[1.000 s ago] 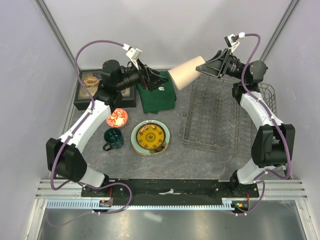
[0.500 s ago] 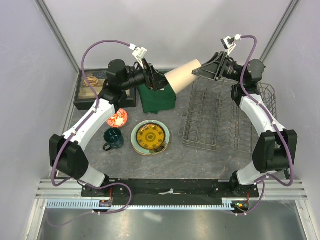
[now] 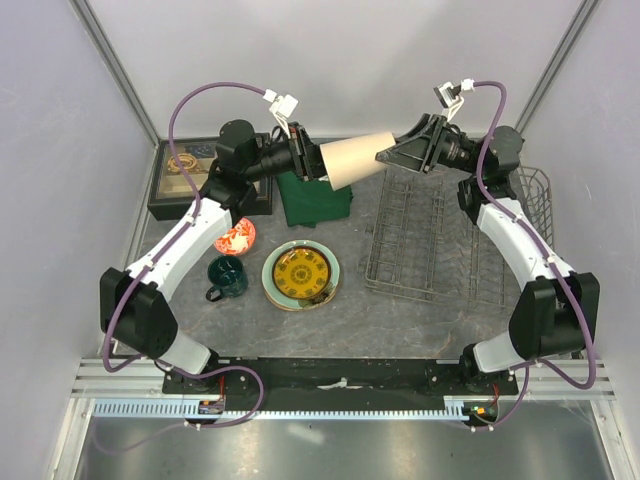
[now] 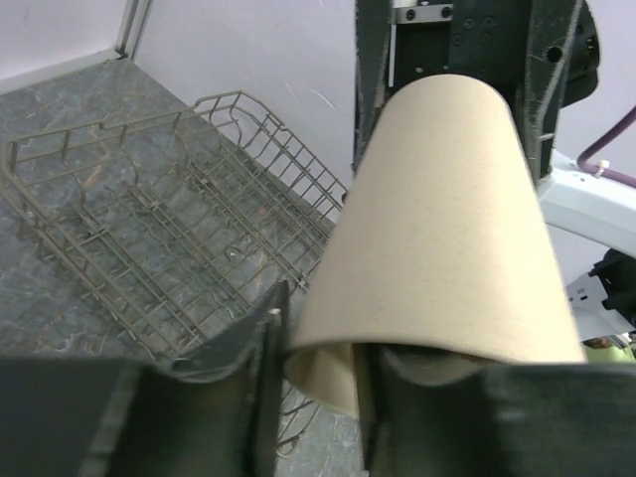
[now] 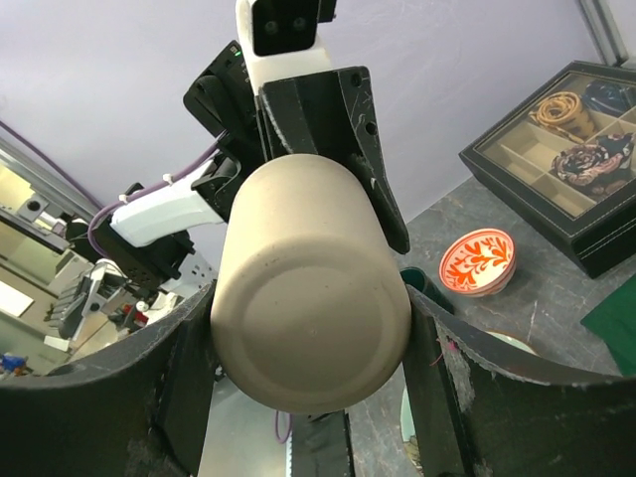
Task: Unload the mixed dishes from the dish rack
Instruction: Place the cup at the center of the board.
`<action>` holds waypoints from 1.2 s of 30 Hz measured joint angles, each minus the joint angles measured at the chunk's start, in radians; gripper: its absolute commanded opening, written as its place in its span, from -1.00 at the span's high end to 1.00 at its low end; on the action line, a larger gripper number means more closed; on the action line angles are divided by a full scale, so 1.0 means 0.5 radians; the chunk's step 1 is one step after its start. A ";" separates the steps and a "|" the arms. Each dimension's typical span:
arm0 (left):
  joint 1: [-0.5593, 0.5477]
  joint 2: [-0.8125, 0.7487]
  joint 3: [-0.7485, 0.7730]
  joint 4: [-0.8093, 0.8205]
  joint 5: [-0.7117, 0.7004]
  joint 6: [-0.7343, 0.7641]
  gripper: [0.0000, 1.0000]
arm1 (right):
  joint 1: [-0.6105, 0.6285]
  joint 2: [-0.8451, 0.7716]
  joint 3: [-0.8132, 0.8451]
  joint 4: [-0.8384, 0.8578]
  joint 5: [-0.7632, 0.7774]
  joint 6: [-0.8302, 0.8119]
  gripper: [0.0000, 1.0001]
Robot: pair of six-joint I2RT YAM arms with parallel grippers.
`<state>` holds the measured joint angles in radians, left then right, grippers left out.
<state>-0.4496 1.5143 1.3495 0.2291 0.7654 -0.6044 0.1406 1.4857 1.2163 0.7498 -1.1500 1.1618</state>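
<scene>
The beige tumbler (image 3: 355, 158) hangs level in the air between both arms, above the table's back. My right gripper (image 3: 388, 156) is shut across its base end, a finger pressed on each side of the tumbler (image 5: 313, 298). My left gripper (image 3: 318, 160) is shut on the rim at the open end: one finger sits inside the tumbler (image 4: 447, 219), the other outside. The grey wire dish rack (image 3: 420, 240) stands below and to the right, showing only bare wires. A dark green mug (image 3: 226, 275), a red-and-white bowl (image 3: 234, 236) and stacked plates (image 3: 300, 273) rest on the table at left.
A folded green cloth (image 3: 315, 198) lies under the tumbler. A black compartmented tray (image 3: 185, 172) sits at the back left. A small wire basket (image 3: 535, 195) hangs beside the rack at far right. Grey walls and metal posts close in the back.
My left gripper moved right to the tumbler's mouth and closed on its rim. The right gripper carried the tumbler a little leftward and leveled it.
</scene>
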 measured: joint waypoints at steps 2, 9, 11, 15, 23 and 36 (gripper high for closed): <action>0.002 0.005 0.000 -0.004 -0.003 -0.005 0.82 | 0.001 -0.017 -0.002 -0.014 -0.002 -0.013 -0.11; 0.024 0.006 0.000 0.056 0.105 -0.005 0.97 | -0.005 -0.051 -0.004 -0.123 -0.031 -0.018 -0.44; 0.028 0.004 -0.001 0.056 0.121 0.001 0.97 | -0.005 -0.057 -0.003 -0.144 -0.041 -0.028 -0.60; 0.037 -0.013 -0.012 0.076 0.175 -0.001 0.97 | -0.002 -0.060 -0.005 -0.188 -0.040 -0.091 -0.85; 0.086 -0.081 -0.107 0.200 0.234 -0.067 0.97 | -0.010 -0.060 -0.007 -0.233 -0.039 -0.186 -0.96; 0.346 -0.252 -0.213 0.066 0.305 0.000 0.97 | -0.095 -0.060 -0.007 -0.214 -0.040 -0.135 -0.96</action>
<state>-0.2768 1.3884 1.2430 0.2619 0.9180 -0.6044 0.0929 1.4555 1.2129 0.6426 -1.1698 1.0943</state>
